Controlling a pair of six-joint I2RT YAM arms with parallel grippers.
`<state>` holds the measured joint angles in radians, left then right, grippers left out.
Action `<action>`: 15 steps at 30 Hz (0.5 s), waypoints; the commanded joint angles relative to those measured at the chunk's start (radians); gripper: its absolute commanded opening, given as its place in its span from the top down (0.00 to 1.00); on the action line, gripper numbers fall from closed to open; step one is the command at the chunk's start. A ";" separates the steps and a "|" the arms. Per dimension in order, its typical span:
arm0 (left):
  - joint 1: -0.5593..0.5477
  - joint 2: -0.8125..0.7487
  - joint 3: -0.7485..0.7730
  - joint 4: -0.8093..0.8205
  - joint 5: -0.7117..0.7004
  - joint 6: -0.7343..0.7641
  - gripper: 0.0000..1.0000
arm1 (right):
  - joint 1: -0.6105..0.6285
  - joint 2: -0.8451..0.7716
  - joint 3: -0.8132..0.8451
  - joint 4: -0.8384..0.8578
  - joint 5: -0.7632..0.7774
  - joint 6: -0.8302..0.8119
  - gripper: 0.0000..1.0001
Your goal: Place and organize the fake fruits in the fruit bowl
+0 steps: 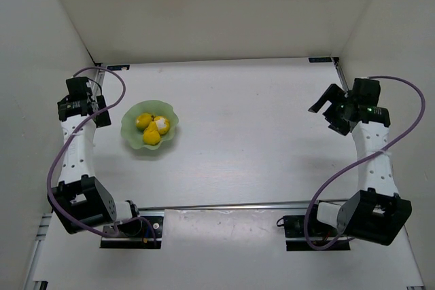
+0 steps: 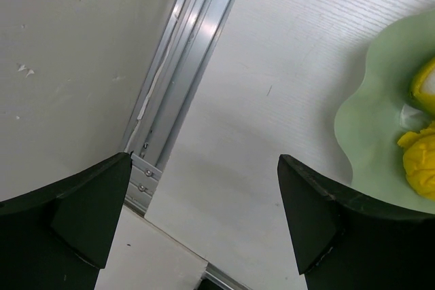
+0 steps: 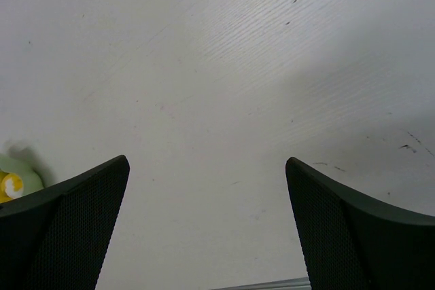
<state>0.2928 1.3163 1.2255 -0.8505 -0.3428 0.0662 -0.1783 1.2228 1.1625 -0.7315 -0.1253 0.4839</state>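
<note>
The pale green scalloped fruit bowl [image 1: 130,125] sits on the table's left side with three yellow fake fruits in it: a round one [image 1: 143,121], a peeled one showing white [image 1: 162,124] and a pear [image 1: 151,137]. In the left wrist view the bowl [image 2: 370,127] is at the right edge with two fruits [image 2: 420,164] partly in view. In the right wrist view the bowl [image 3: 15,165] is a small patch at the far left. My left gripper [image 1: 102,110] is open and empty, just left of the bowl. My right gripper [image 1: 326,115] is open and empty, far to the right.
White enclosure walls stand at the left, back and right. An aluminium rail [image 2: 180,79] runs along the left wall's foot, close to the left gripper. Another rail [image 1: 224,205] crosses the table near the arm bases.
</note>
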 commanded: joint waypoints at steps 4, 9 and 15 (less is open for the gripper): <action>0.005 -0.058 0.003 0.030 -0.044 -0.029 0.00 | -0.049 -0.039 -0.011 -0.020 -0.048 -0.062 0.00; 0.005 -0.058 0.003 0.030 -0.044 -0.029 0.00 | -0.049 -0.039 -0.020 -0.009 -0.066 -0.062 0.00; 0.005 -0.058 0.003 0.030 -0.044 -0.029 0.00 | -0.049 -0.039 -0.020 0.000 -0.066 -0.062 0.00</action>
<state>0.2928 1.3014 1.2255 -0.8364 -0.3668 0.0509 -0.2241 1.2011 1.1469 -0.7425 -0.1707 0.4393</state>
